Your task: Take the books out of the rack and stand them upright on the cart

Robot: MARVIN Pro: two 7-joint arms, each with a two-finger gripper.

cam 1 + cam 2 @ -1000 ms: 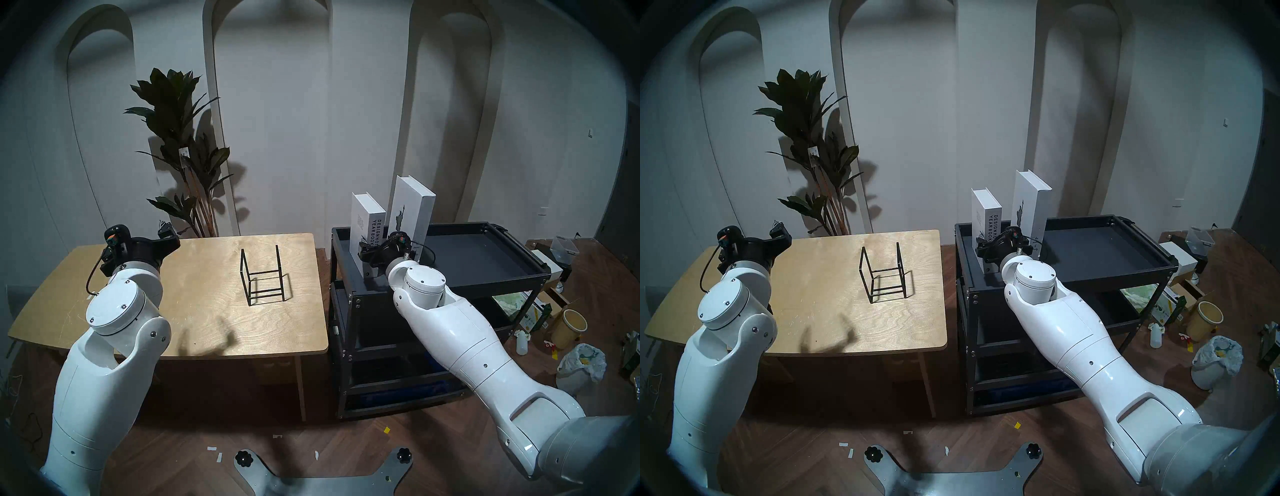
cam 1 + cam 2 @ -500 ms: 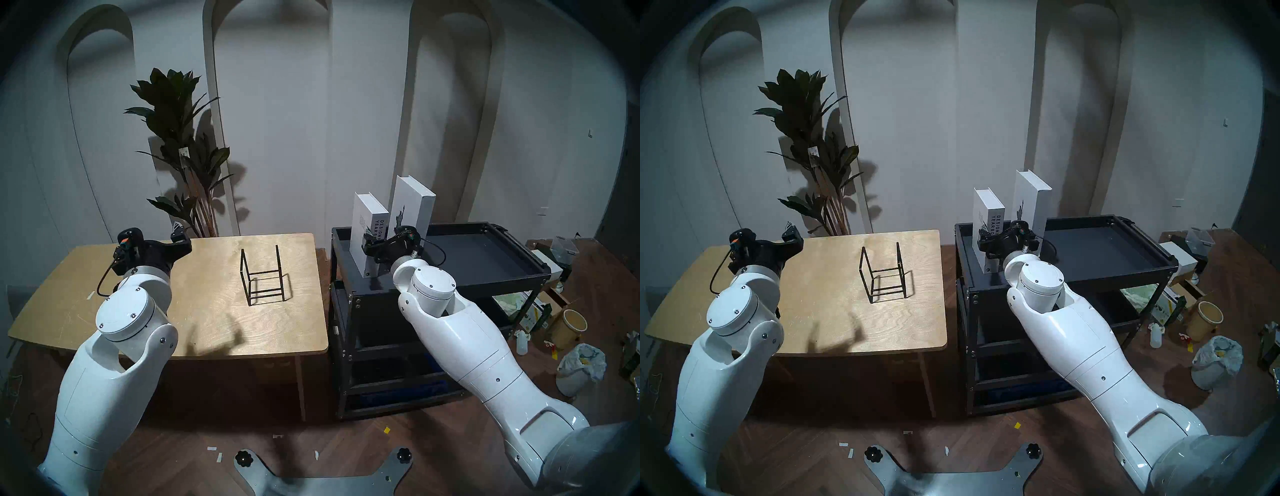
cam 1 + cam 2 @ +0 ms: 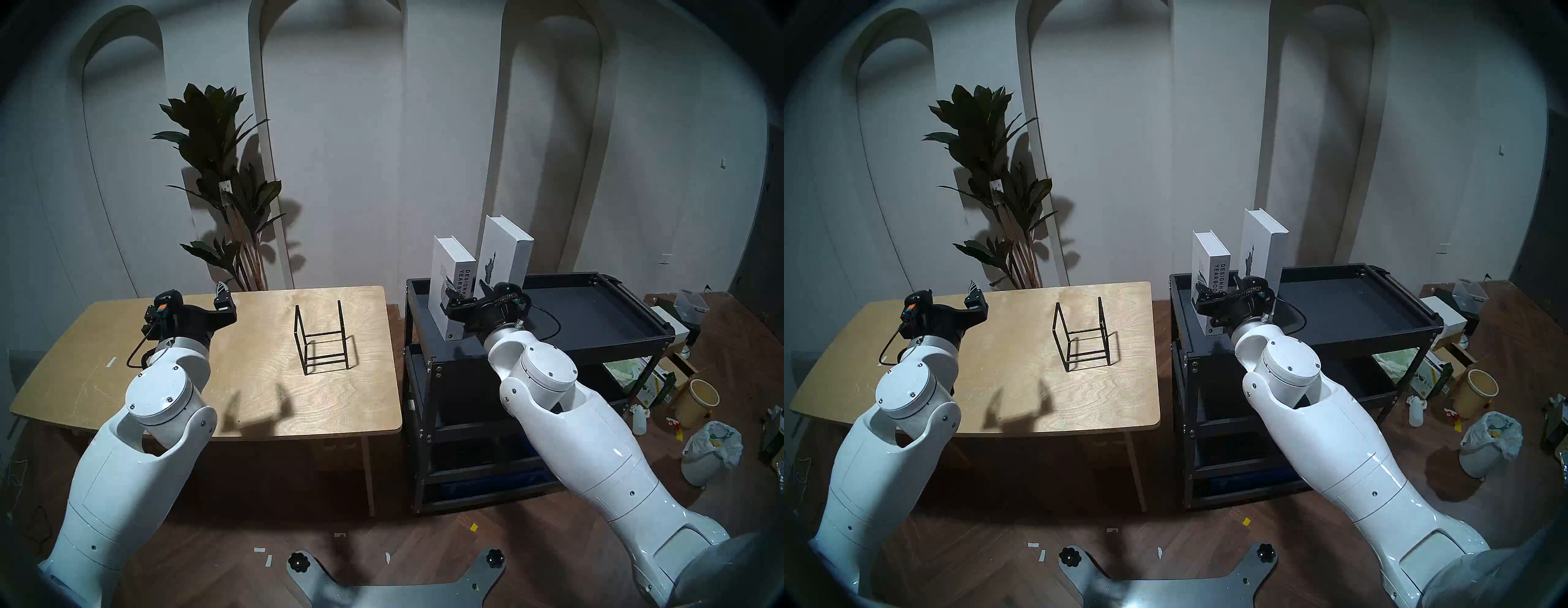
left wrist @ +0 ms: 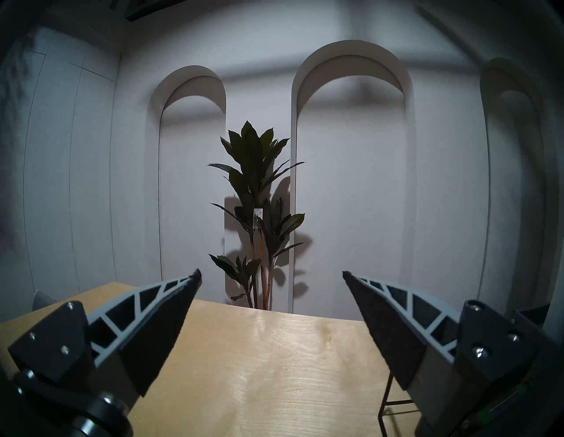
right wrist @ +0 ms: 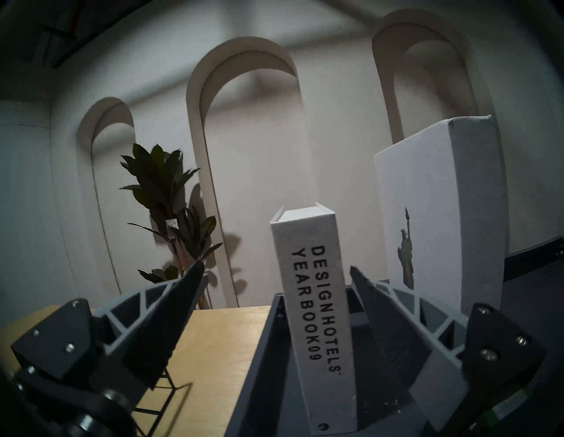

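Books: we see both upright on the cart.
Right gripper: level, spread, holding nothing.
Left gripper: level over the desk, spread, holding nothing.

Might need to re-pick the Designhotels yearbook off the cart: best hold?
Pinch the two covers just behind the spine of the Designhotels yearbook, upper half, coming level from the cart's front. It stands upright, spine facing the robot, both flanks clear of the taller book.

books: shorter white "DESIGNHOTELS YEARBOOK 09" and taller Liberty-cover, upright, near-left corner of black cart | taller at shorter's 2 o'clock | wire rack empty, 9 o'clock of cart
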